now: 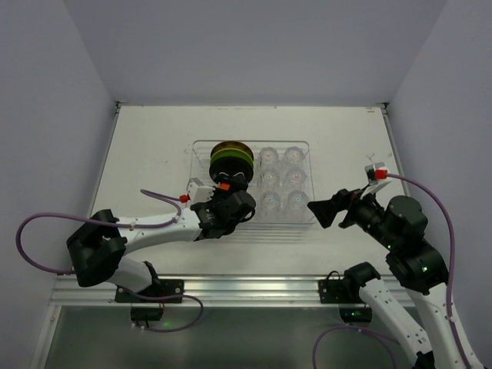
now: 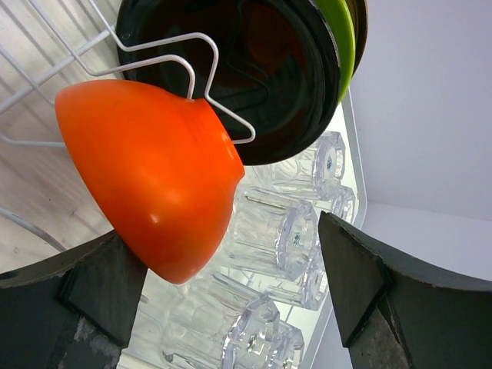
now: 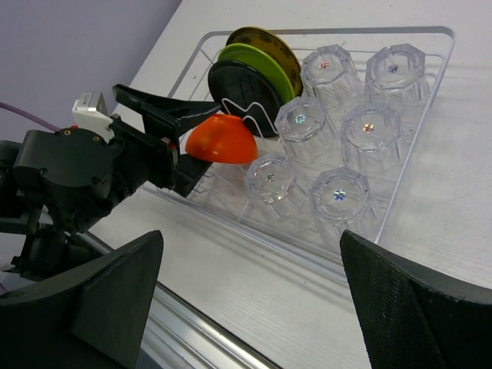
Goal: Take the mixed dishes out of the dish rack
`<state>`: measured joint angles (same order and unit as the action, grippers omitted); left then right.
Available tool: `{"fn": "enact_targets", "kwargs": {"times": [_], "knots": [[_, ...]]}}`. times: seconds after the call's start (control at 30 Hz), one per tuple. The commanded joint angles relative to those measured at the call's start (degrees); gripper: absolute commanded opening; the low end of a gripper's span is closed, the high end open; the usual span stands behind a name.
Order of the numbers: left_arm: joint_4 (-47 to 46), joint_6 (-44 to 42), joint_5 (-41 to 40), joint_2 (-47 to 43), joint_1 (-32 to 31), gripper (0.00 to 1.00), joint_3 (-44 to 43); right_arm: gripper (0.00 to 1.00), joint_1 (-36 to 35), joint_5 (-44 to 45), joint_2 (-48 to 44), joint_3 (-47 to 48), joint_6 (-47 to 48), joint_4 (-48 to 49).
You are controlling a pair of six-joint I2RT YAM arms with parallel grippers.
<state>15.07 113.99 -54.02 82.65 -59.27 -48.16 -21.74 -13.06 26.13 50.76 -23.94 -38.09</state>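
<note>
The clear dish rack (image 3: 430, 77) holds a small orange bowl (image 3: 221, 141) upside down against a black plate (image 3: 242, 88), a lime-green plate (image 3: 257, 61) and an olive plate (image 3: 265, 42), with several clear glass cups (image 3: 367, 129) upside down beside them. My left gripper (image 2: 231, 292) is open at the rack's front left (image 1: 229, 184), its fingers either side of the bowl (image 2: 154, 177). The left finger (image 2: 100, 284) is close against the bowl. My right gripper (image 3: 254, 307) is open and empty above the table, in front of the rack's right corner (image 1: 323, 209).
White wire holders (image 2: 207, 69) keep the plates (image 1: 231, 157) upright. The rack (image 1: 311, 165) sits mid-table. A metal rail (image 1: 246, 288) runs along the near edge. Grey walls stand left, right and behind.
</note>
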Motion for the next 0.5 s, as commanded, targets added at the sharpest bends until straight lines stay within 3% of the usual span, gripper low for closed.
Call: {"fn": "enact_targets", "kwargs": {"times": [0.0, 0.27, 0.47], "knots": [[-5.04, 10.2, -4.51, -2.41, 0.11, 0.9, -0.27, 0.99, 0.03, -1.09, 0.15, -0.14, 0.92, 1.96], [-1.53, 15.46, -7.24, -1.09, 0.47, 0.9, 0.61, 0.99, 0.03, -0.65, 0.5, -0.4, 1.09, 2.31], [-11.27, 13.37, -6.28, -0.3, 1.26, 0.87, 5.61, 0.99, 0.03, -1.27, 0.59, -2.16, 1.09, 3.98]]}}
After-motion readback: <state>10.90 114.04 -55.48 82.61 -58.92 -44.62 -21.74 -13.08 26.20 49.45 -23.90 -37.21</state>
